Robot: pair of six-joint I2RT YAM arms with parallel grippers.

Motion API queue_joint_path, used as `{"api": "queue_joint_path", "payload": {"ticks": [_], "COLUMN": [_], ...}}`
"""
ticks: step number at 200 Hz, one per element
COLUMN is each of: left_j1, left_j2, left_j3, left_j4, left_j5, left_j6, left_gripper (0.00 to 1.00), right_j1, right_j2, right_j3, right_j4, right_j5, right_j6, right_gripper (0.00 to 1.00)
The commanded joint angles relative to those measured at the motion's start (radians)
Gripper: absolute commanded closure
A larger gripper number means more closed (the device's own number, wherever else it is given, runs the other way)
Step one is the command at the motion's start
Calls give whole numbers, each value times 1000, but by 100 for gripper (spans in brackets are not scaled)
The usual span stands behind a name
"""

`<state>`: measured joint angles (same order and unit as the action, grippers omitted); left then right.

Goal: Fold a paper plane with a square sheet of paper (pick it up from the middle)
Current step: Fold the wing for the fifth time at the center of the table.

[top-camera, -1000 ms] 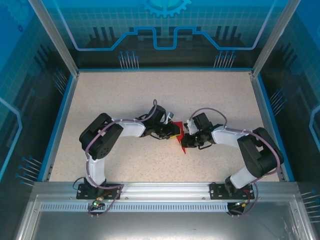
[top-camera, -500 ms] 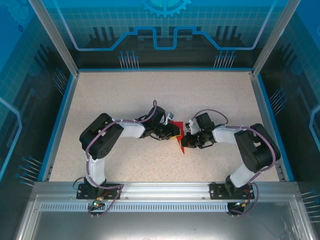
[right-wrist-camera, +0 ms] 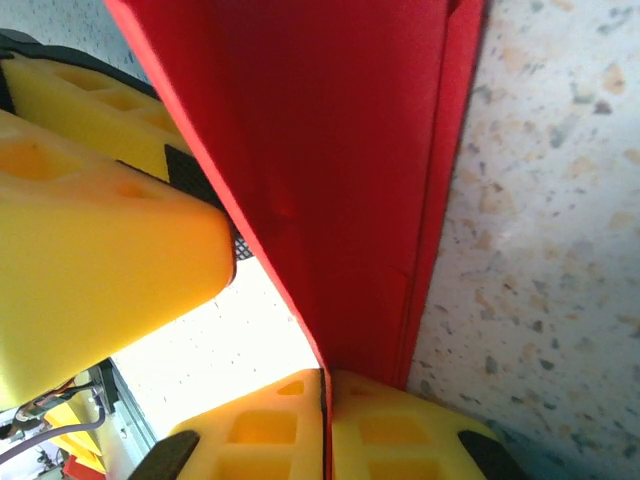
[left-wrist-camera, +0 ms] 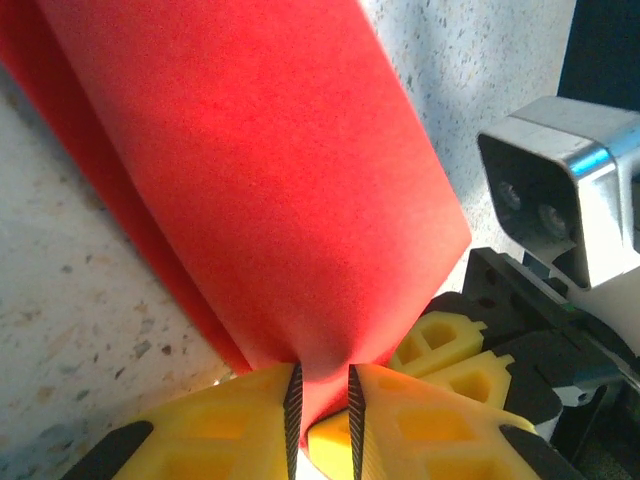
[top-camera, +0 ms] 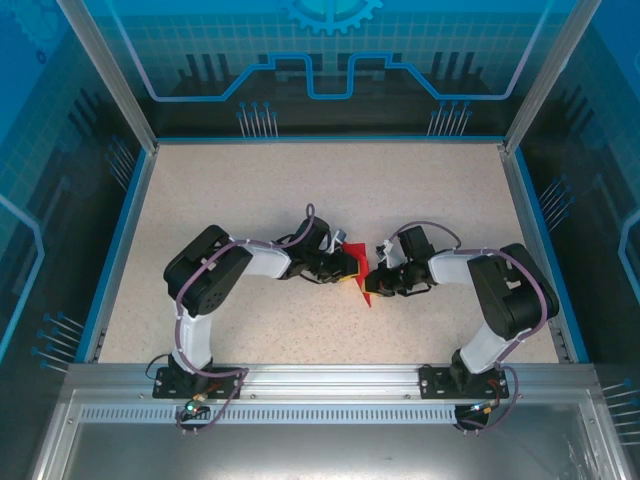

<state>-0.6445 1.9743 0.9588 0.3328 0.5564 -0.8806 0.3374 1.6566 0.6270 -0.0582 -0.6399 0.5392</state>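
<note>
Red paper (left-wrist-camera: 250,170) between open left gripper (left-wrist-camera: 320,390) fingers, right gripper (right-wrist-camera: 327,405), wrist views showing layers

I see the paper (top-camera: 367,288) mid-table: bright red, plain and unmarked, folded narrow, with a point aimed toward the near edge. On my left wrist view the paper (left-wrist-camera: 250,170) is a smooth doubled sheet bulging up off the table, its narrowed end between the left gripper's open fingers. On my right wrist view the paper (right-wrist-camera: 330,150) stands on edge, with a stacked layer showing along one side, and the right gripper (right-wrist-camera: 327,420) is clamped on its fold.
</note>
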Motion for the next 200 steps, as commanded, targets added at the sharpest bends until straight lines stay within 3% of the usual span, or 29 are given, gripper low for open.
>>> {"api": "queue_joint_path", "payload": {"ticks": [1,97,160,200], "left_j1": [-5,-6,-6,-7], "left_j2": [11,38,58,63], "left_j3": [1,27,50,59], "left_j4": [59,-10,-98,-147], "left_j5": [22,-12,-47,-64], "left_j6": [17,33,27,36], "left_gripper": [78,80,81,82], "right_j1": [-14,-14,-14,-14], "right_j2": [25,29,1,-49], "right_j3": [-9,0,12,1], "right_j4": [-21,-44,-88,-139], "right_j5": [-16,-4,7,5], "right_j6": [-1,-14,-30,-42], "right_gripper": [92,91,83,82]}}
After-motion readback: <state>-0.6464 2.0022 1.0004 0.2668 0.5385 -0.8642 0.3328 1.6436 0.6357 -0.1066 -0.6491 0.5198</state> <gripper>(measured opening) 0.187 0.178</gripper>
